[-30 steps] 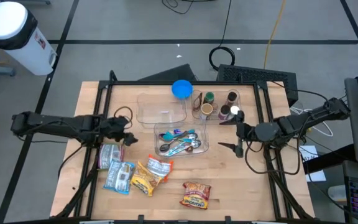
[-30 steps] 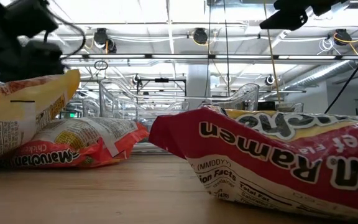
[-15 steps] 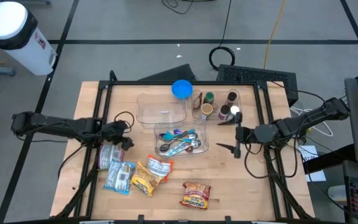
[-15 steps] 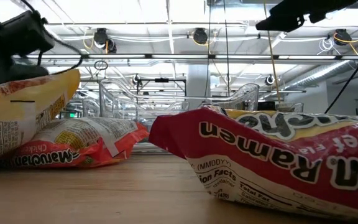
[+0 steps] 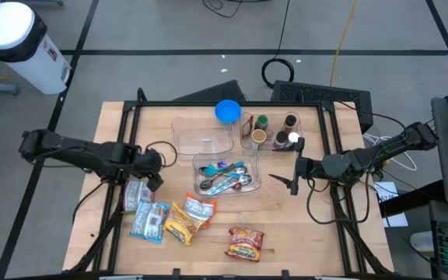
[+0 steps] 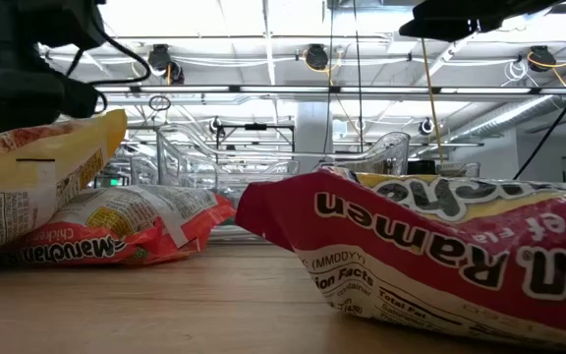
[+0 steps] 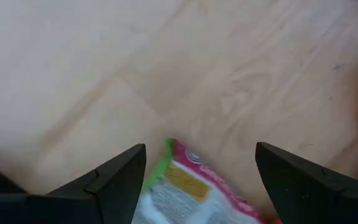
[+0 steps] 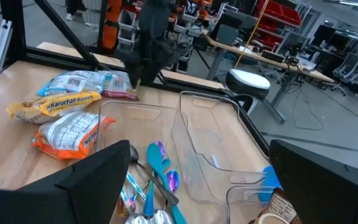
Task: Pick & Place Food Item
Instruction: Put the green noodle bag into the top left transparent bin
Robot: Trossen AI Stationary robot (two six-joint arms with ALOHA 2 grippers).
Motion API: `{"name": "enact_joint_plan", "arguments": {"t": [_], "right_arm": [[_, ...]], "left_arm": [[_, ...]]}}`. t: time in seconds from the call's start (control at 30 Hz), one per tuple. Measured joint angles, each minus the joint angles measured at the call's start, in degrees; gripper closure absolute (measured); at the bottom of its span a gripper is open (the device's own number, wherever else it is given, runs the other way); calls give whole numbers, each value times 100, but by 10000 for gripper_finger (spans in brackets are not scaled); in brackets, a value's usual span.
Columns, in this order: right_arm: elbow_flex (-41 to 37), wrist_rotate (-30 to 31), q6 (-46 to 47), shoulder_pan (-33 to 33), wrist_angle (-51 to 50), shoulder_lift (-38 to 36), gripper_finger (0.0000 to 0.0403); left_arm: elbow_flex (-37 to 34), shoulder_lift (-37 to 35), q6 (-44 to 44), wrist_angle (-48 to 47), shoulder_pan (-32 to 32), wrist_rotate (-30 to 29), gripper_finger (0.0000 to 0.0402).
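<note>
Surface: a pale wooden table top (image 5: 286, 225) with visible grain, framed by black metal rails, stood on a grey floor.
Room: the low view showed a workshop with ceiling lights and pipes; the right wrist view showed desks, red shelving and a white bin beyond the table.
White bin: a tall white cylindrical bin (image 5: 18, 43) stood on the floor past the table's far left corner.
Clear tubs: an empty clear plastic tub (image 5: 201, 136) sat near the far edge; a second clear plastic tub (image 5: 228, 175), just beside it toward the middle, held shiny metal and coloured plastic spoons.
Blue bowl: a round blue plastic bowl (image 5: 227, 111) lay at the far edge.
Jars: small round jars (image 5: 274, 131) were grouped in a clear tray near the far right corner.
Food packets: crinkled ramen packets lay toward the near edge: a green-and-pink packet (image 5: 138, 194), a blue-and-white packet (image 5: 149, 221), a yellow packet (image 5: 182, 224) and, apart from them, a red-and-yellow ramen packet (image 5: 245, 243) near the near edge's middle.
Left gripper: the left gripper (image 5: 155, 167), fingers spread, hovered over the far end of the green-and-pink packet by the left edge, holding nothing.
Right gripper: the right gripper (image 5: 295, 166), fingers spread wide and empty, hung near the right edge beside the spoon tub.
</note>
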Motion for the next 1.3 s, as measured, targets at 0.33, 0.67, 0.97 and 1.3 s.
{"name": "enact_joint_plan", "arguments": {"t": [0.33, 0.67, 0.97, 1.3], "right_arm": [[0, -1, -20, 0, -11, 0, 24], [0, -3, -12, 0, -9, 2, 23], [0, -3, -2, 0, -5, 1, 23], [0, -4, 0, 0, 26, 0, 23]], "left_arm": [[-46, 1506, -1810, 54, -265, 432, 92], [-25, 2339, -2446, 295, -300, 975, 106], [-24, 2392, -2763, 508, -303, 997, 252], [493, 2369, -1678, 407, 6, -125, 393]]}}
